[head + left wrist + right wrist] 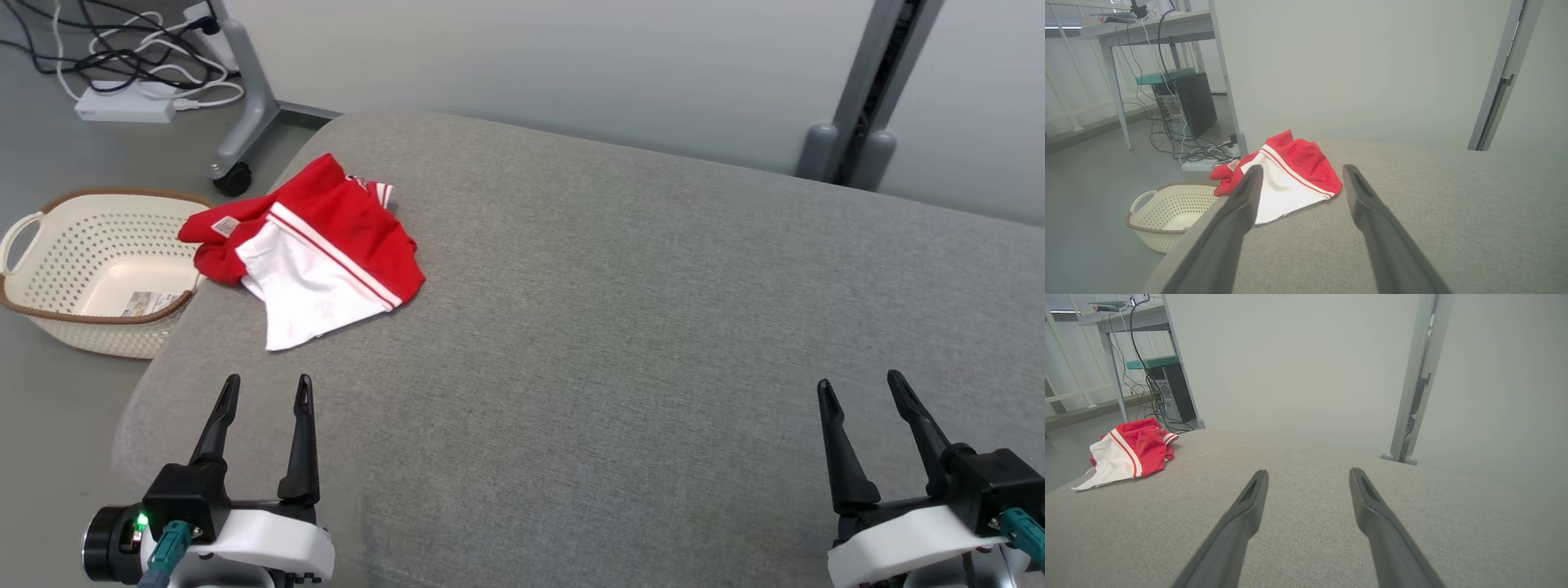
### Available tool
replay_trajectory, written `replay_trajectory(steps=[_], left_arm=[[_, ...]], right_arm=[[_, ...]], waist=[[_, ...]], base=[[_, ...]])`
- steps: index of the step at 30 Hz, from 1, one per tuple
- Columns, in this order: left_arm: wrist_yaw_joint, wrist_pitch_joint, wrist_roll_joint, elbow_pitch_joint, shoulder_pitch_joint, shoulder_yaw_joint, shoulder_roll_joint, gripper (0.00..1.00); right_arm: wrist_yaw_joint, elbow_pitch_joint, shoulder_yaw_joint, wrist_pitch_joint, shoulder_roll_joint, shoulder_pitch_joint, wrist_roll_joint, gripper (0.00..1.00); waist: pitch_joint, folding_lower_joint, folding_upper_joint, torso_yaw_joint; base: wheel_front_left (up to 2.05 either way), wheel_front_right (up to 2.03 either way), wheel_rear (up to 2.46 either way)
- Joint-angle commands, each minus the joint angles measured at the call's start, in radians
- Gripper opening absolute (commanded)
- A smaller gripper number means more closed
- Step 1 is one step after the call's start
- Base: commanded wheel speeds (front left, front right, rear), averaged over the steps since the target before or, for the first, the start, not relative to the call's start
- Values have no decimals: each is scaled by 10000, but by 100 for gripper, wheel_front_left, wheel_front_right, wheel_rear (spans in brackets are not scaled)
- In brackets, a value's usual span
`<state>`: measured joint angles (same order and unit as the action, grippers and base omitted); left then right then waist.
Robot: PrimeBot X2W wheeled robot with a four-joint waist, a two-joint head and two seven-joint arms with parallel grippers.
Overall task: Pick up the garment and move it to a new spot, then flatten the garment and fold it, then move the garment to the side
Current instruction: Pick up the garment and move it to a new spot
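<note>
Red-and-white garment lies bunched at the far left of a grey upholstered surface; both end effectors are empty, jaws wide apart.
From the left: a cream basket (106,194) on the floor, then the garment (326,245) at the surface's (637,327) left edge, its stripe running diagonally and its white panel nearest the robot. The left end effector (268,382) sits just short of that panel, fingers aimed at it. The right end effector (859,380) is well apart, so the left arm is better placed.
</note>
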<state>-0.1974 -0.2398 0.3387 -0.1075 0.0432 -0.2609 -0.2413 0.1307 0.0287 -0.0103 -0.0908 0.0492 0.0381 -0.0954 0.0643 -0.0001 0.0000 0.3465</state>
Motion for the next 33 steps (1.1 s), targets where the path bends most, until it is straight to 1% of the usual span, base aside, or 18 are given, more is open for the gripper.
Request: replay_trajectory(steps=[1, 8, 18, 22, 24, 26, 27, 28, 32, 33], left_arm=[[-63, -61, 50, -15, -82, 54, -7, 100], [-59, -117, 74, -23, -40, 37, 32, 100], [-62, -158, 151, -27, 295, 127, 0, 100], [3, -139, 153, 141, 921, 418, -285, 100], [70, 140, 254, 207, 1378, 606, -497, 100], [255, 421, 518, 144, 1977, 873, -754, 100], [335, 780, 608, -68, 2209, 962, -961, 100], [469, 1017, 785, -247, 2526, 1052, -1049, 100], [1129, 2278, 1437, -1504, 3863, 1159, -1462, 100], [1299, 2544, 1582, -1888, 4198, 1126, -1486, 100]], right_arm=[[3, 59, -40, 63, 40, 75, 37, 100], [3, 85, -80, 138, 41, 50, 112, 100], [3, 130, -107, 219, 41, -24, 88, 100], [3, 209, -130, 279, 41, -141, 124, 100], [3, 257, -132, 307, 49, -202, 163, 100], [3, 317, -146, 387, 66, -262, 198, 100], [3, 376, -165, 399, 97, -295, 217, 100], [3, 409, -175, 437, 142, -340, 236, 100], [3, 557, -155, 509, 271, -522, 261, 100], [3, 598, -135, 538, 296, -566, 268, 100]], waist=[[13, 1, 0, 363], [64, 1, 0, 644], [236, 1, 0, 624], [444, 1, 0, 551], [573, 1, 0, 475], [721, 1, 0, 366], [827, 1, 0, 293], [930, 1, 0, 227], [1385, 1, 0, -52], [1518, 1, 0, -107]], base=[[0, 0, 0], [0, 0, 0], [0, 0, 0], [0, 0, 0], [0, 0, 0], [0, 0, 0], [0, 0, 0], [0, 0, 0], [0, 0, 0], [0, 0, 0]])
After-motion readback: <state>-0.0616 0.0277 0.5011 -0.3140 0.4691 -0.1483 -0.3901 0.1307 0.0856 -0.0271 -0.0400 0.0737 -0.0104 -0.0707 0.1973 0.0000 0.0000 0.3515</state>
